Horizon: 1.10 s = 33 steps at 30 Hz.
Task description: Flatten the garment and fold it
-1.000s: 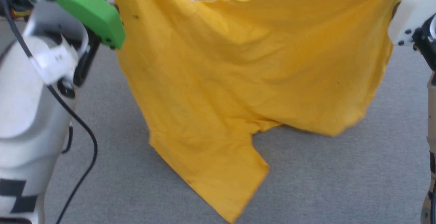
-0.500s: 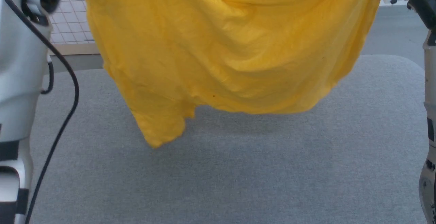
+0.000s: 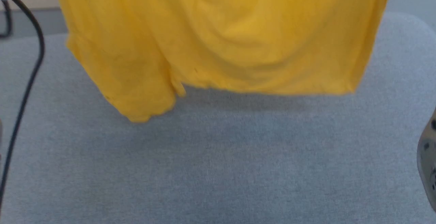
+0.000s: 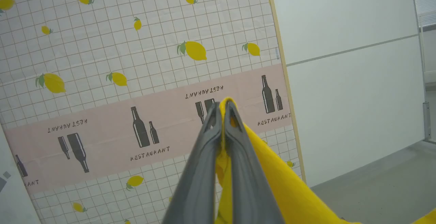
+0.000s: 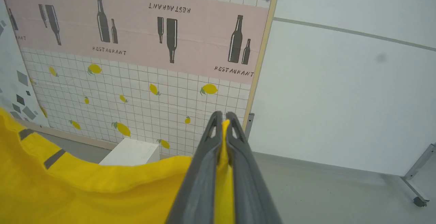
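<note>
"RESTAURANT" panel (image 4: 102, 138) behind left gripper (image 4: 223, 106) and right gripper (image 5: 223, 116), each pinching garment (image 3: 238, 40), perhaps hem

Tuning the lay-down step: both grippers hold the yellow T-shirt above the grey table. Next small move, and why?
Probably lower both arms together, grips shut, until the hanging edge meets the grey felt-like tabletop. The left gripper and right gripper each pinch the bright yellow fabric T-shirt, which hangs spread between them; its lower edge seems clear of the surface, with a shadow beneath.
</note>
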Available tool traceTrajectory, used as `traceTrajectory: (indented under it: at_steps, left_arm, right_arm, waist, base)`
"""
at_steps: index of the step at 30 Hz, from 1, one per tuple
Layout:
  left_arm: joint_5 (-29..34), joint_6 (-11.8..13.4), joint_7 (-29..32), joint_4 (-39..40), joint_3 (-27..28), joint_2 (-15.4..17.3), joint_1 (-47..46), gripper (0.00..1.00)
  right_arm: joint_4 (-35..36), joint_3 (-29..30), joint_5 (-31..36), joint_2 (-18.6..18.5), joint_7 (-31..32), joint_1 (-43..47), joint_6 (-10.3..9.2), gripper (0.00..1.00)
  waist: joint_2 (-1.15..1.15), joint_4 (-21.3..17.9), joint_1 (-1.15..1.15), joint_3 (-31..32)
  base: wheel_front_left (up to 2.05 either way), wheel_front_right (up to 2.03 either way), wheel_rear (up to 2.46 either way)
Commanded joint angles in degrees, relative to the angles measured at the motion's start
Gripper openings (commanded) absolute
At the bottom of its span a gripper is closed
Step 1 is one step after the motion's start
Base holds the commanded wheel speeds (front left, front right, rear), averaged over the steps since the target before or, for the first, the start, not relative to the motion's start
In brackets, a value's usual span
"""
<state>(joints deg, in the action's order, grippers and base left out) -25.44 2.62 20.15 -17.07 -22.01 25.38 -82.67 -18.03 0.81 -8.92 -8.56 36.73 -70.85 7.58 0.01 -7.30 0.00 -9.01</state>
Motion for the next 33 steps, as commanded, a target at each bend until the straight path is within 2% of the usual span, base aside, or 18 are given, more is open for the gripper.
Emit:
traceTrajectory:
  at_steps: [1, 9, 13, 17, 22, 26, 30, 33]
  left_arm:
    - [1.27, 0.39, -1.53, -0.49, 0.24, -0.20, -2.69, 0.00]
    - [5.16, 0.47, -12.30, -5.94, 0.90, -1.38, -15.04, 0.00]
    - [5.66, -0.61, -16.45, -8.48, 1.09, -1.49, -19.07, 0.00]
    - [5.52, -2.96, -20.62, -10.11, 0.72, -1.44, -20.86, 0.00]
    - [5.10, -6.19, -24.32, -11.97, -0.33, 0.03, -18.96, 0.00]
    - [3.39, -8.14, -26.50, -11.23, -1.17, 0.95, -15.42, 0.00]
    - [-0.41, -9.23, -27.50, -7.12, -1.47, 1.64, -9.62, 0.00]
    - [-3.41, -9.55, -27.68, -1.60, -1.96, 2.76, -1.87, 0.00]
  right_arm:
    - [-0.62, 0.58, 0.95, 0.64, -0.98, -2.46, -0.09, 0.00]
    - [-6.62, 4.13, 5.96, 2.98, -8.82, -14.14, -0.09, 0.00]
    - [-9.27, 5.00, 8.21, 3.03, -12.91, -17.98, -0.09, 0.00]
    - [-11.34, 5.37, 9.52, 2.15, -16.56, -20.33, -0.09, 0.00]
    - [-14.07, 3.88, 9.27, 0.82, -20.84, -19.91, -0.09, 0.00]
    - [-14.81, 0.15, 6.46, -0.91, -23.29, -17.21, -0.09, 0.00]
    - [-11.73, -3.91, 1.34, -3.99, -24.40, -12.59, -0.09, 0.00]
    - [-7.11, -6.24, -3.27, -6.82, -24.52, -6.19, -0.09, 0.00]
  waist:
    - [-0.01, -2.79, 0.00, -11.07]
    - [-0.01, -2.23, 0.00, -21.37]
    - [-0.01, -0.90, 0.00, -24.97]
    - [-0.01, 0.65, 0.00, -28.63]
    - [-0.01, 1.60, 0.00, -31.59]
    - [-0.01, 2.07, 0.00, -32.08]
    - [-0.01, 2.96, 0.00, -31.36]
    - [-0.01, 3.68, 0.00, -28.98]
  base:
    - [0.00, 0.00, 0.00]
    - [0.00, 0.00, 0.00]
    - [0.00, 0.00, 0.00]
    - [0.00, 0.00, 0.00]
    - [0.00, 0.00, 0.00]
    - [0.00, 0.00, 0.00]
    - [0.00, 0.00, 0.00]
    - [0.00, 0.00, 0.00]
